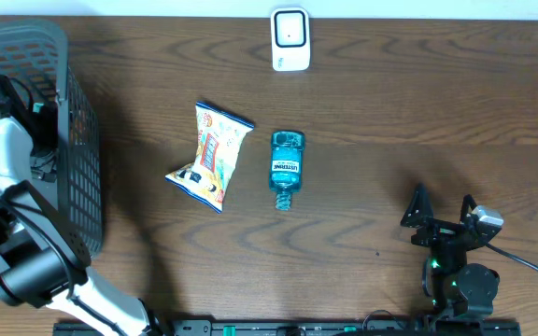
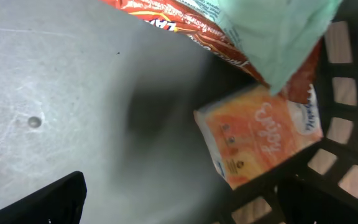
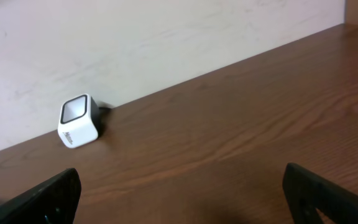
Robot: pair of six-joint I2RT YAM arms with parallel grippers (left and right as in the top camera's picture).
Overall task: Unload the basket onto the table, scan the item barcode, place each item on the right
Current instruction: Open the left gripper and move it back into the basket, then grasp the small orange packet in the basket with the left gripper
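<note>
While my left arm is bent over the dark mesh basket (image 1: 77, 140) at the left edge of the wooden table (image 1: 418, 93), the overhead camera hides that claw behind the basket's rim. Near the middle of the table a crumpled snack bag (image 1: 210, 156) lies flat. Just to its right, not touching it, a blue mouthwash bottle (image 1: 286, 168) lies on its side with its cap towards me. The white scanner (image 1: 290, 39) stands at the far edge, well apart from both. My right claw (image 1: 442, 207) is raised at the near right, fingers spread wide, nothing between them.

From my left wrist I look at the basket's grey floor. My left claw (image 2: 179, 208) is spread wide and holds nothing. One dark finger (image 2: 42, 202) shows in the lower left corner, and the dark shape at the lower right I take for the other. An orange packet (image 2: 260, 134) lies against the lattice wall. A red-orange snack wrapper (image 2: 191, 28) runs along the top, and something pale green (image 2: 278, 31) overlaps both.

From my right wrist, my two fingers stand far apart at the bottom corners, empty. The scanner (image 3: 78, 121) sits at the table's far edge by the pale wall (image 3: 166, 37), its window tilted upwards.
</note>
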